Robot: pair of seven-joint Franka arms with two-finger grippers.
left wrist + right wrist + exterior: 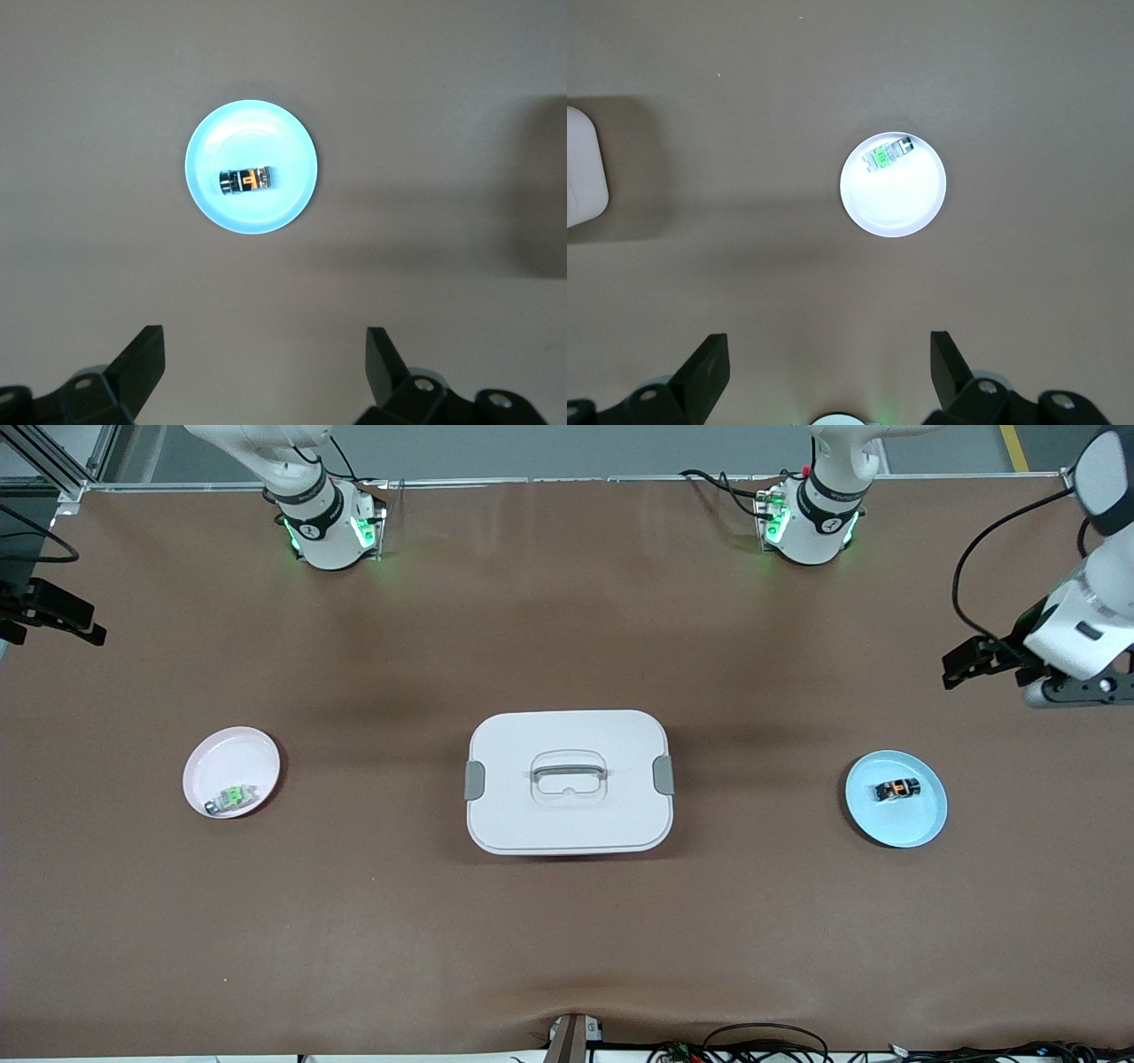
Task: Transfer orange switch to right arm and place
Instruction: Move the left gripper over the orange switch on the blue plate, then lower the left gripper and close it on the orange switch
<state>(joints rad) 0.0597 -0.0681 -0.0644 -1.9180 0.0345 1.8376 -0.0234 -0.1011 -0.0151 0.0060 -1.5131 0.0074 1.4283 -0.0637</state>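
One brown-covered bench [567,939] is carrying three containers and two small electrical parts.

The orange switch [897,789] — a tiny black blocky part with an orange centre — is lying on its side in the one round pale-blue plate [912,828], which is sitting toward the left arm's end of the bench. In the left wrist view the switch [246,180] is resting near the middle of that plate [283,142], touching nothing else.

One round pale-pink plate [232,753] is sitting toward the right arm's end of the bench. It is holding one pale grey part with a green centre [230,798], which is lying against the rim on the side nearer the front camera. The right wrist view is showing the same part [888,154] at the rim of its plate [895,208].

One white rectangular lidded box with grey side clips and a recessed handle [567,781] is standing at the bench centre, between the two plates and well apart from both.

The left gripper [957,667] is hovering over bare bench at the left arm's edge, beside the blue plate — its two black fingers [142,359] are standing wide apart and gripping nothing.

The right gripper [75,624] is hovering at the right arm's edge of the bench. Its two fingers [713,363] are likewise spread apart and carrying nothing.
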